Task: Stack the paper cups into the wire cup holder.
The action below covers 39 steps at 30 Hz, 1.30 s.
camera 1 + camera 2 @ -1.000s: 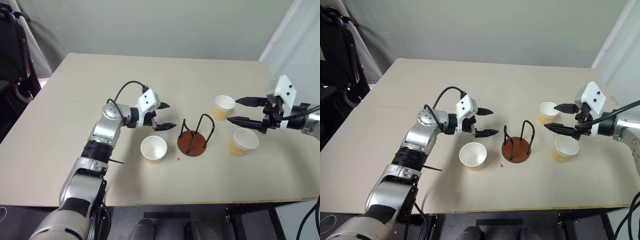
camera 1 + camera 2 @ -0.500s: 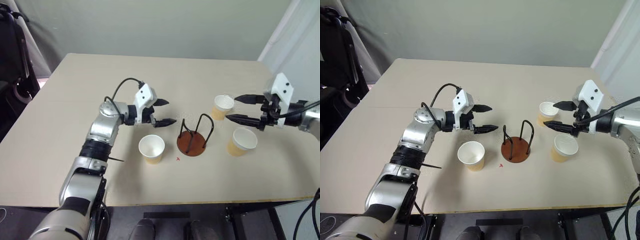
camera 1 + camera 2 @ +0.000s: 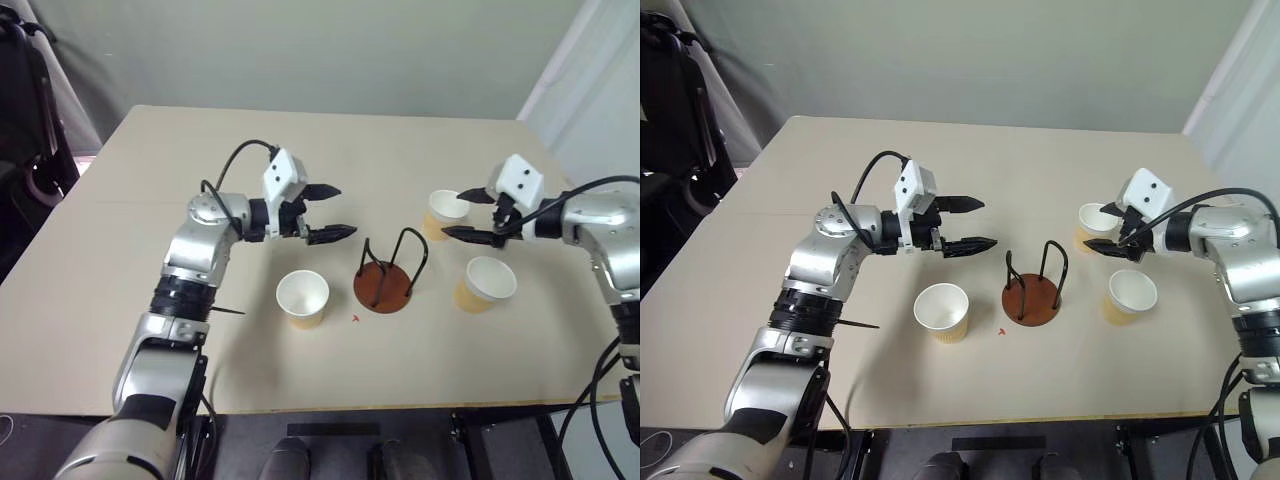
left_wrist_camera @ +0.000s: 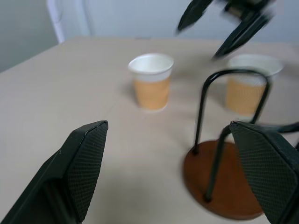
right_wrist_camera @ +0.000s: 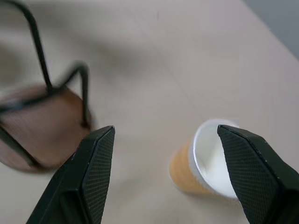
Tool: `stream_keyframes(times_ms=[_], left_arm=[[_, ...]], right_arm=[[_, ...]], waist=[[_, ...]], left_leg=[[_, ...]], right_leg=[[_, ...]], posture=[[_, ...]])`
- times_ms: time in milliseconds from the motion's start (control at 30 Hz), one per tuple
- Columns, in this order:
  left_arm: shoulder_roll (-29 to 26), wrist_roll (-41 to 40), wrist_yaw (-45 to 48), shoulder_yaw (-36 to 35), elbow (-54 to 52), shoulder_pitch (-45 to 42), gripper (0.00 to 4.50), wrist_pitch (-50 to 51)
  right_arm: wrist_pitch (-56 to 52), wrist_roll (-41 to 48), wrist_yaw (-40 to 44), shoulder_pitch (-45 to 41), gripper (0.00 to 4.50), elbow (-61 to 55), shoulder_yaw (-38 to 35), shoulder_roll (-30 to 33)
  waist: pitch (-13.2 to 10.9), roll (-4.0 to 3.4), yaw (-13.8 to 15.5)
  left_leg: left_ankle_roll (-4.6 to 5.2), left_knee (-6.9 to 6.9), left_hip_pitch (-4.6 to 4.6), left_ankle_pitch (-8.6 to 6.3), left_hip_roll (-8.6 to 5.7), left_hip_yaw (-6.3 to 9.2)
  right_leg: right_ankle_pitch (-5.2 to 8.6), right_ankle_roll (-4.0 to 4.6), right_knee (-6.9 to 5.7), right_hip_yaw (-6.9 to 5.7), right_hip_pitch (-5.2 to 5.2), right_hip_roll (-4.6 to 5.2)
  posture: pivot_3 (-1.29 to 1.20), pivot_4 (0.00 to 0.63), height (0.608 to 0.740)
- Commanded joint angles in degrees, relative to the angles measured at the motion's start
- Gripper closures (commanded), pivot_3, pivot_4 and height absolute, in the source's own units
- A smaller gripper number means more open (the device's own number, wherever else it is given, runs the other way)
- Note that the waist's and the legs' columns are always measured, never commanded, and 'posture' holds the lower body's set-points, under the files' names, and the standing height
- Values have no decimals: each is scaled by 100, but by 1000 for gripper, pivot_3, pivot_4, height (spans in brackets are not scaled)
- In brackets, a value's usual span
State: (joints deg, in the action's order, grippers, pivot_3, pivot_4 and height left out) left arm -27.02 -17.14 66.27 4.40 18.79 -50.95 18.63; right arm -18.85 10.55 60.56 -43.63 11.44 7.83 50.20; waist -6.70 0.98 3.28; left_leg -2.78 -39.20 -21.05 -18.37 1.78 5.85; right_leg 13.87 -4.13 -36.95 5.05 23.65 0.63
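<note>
Paper cups number three, all upright on the beige worktop (image 3: 120,250) and none in the wire cup holder (image 3: 386,278), which stands between them with its black loops upright on the reddish-brown disc. The nearest cup (image 3: 303,298) sits just left of the holder, toward the robot. The far cup (image 3: 443,214) stands beyond the holder on its right, and the third cup (image 3: 484,284) stands nearer the robot on that same side. The left tool (image 3: 330,211) hangs above the worktop beyond the nearest cup, its two black fingers spread wide and empty, pointing toward the holder but apart from it. The right tool (image 3: 458,214) is near the far cup, fingers spread wide, both still above and short of its rim. The third cup lies just beside and below that tool, untouched.
</note>
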Motion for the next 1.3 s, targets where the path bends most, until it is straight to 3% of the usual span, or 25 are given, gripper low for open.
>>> stream_keyframes(times_ms=[33, 333, 733, 833, 1067, 1300], left_arm=[[-174, -291, 114, -203, -471, 42, 34, 271], [-530, -419, 329, -111, -838, 243, 34, 483], [-540, -379, 279, -93, -827, 260, 34, 425], [-543, -374, 281, -89, -823, 262, 0, 421], [-561, -381, 291, -101, -811, 265, 0, 426], [-568, -367, 284, -104, -777, 250, 0, 408]], right_arm=[[452, -355, 99, -289, 951, 325, 59, 1], [1209, -1056, 126, -835, 951, 1424, 303, -365], [1950, -1864, 1, -1306, 951, 2793, 590, -739], [2027, -1930, 18, -1352, 1851, 2980, 578, -789], [1851, -1809, 252, -1356, 4449, 2885, 460, -833], [1394, -1540, 540, -1338, 4482, 2390, 269, -734]], waist=[[0, -1, -1], [-1, -1, 3], [-1, -2, 6], [-1, -2, 8], [-1, -2, 8], [-2, -4, 7]], left_leg=[[-1, 2, 0, 0, 0, -1], [-1, 5, 0, 1, 1, -2], [-2, 13, -3, 1, 2, -1], [-3, 14, -4, 2, 2, -1], [-4, 15, -6, 2, 2, -2], [-6, 15, -6, 3, 2, -3]], right_leg=[[0, 0, -2, 0, 1, 0], [-3, 5, 1, 2, 4, 2], [-6, 12, -2, 9, 7, 7], [-7, 13, -3, 9, 7, 8], [-7, 14, -4, 10, 7, 8], [-8, 15, -4, 9, 7, 8]], posture=[[0, 150, 740], [0, 150, 740], [0, 150, 740], [0, 150, 740], [0, 150, 740], [0, 150, 740]])
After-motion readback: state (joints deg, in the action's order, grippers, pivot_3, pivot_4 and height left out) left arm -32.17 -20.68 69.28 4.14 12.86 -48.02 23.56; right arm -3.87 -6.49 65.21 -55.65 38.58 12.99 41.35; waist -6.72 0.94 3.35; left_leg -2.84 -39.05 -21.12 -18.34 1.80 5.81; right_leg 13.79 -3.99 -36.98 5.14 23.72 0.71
